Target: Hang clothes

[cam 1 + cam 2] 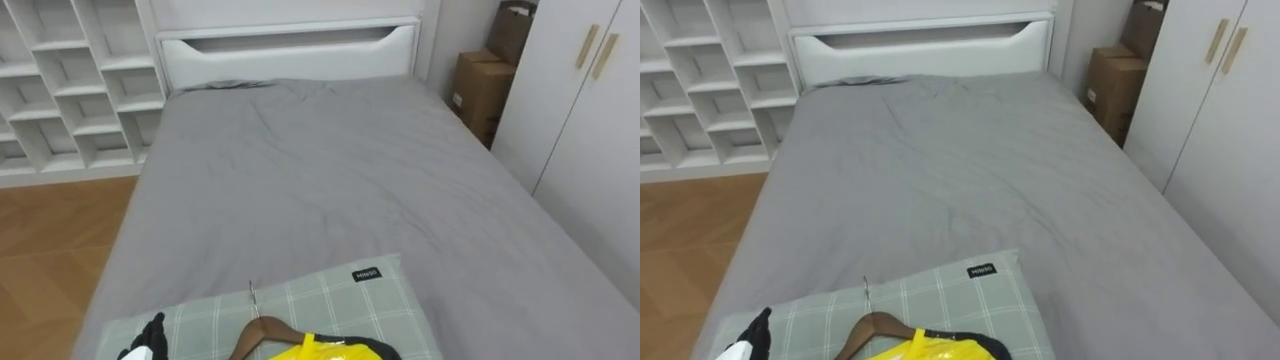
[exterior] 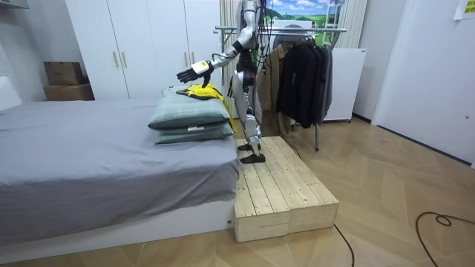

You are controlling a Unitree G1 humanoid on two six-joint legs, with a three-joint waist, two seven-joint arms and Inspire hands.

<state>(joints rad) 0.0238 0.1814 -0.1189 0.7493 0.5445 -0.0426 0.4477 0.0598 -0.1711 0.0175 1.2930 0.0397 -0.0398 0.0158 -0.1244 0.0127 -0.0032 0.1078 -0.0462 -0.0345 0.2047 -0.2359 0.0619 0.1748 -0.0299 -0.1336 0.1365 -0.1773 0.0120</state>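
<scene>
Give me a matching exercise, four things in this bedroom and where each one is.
1 yellow garment
2 cardboard boxes
3 dark jackets
4 left hand

A on the clothes rack
B open, in the air over the bed
C on the green plaid pillow
D beside the white wardrobe

Pairs: 1-C, 2-D, 3-A, 4-B

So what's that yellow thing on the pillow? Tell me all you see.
A bright yellow garment with a dark collar, threaded on a brown wooden hanger with a thin metal hook. It lies flat on the upper of two stacked green-grey checked pillows at the bed's foot, hook pointing towards the headboard. The robot's open left hand is beside it, not touching.
</scene>
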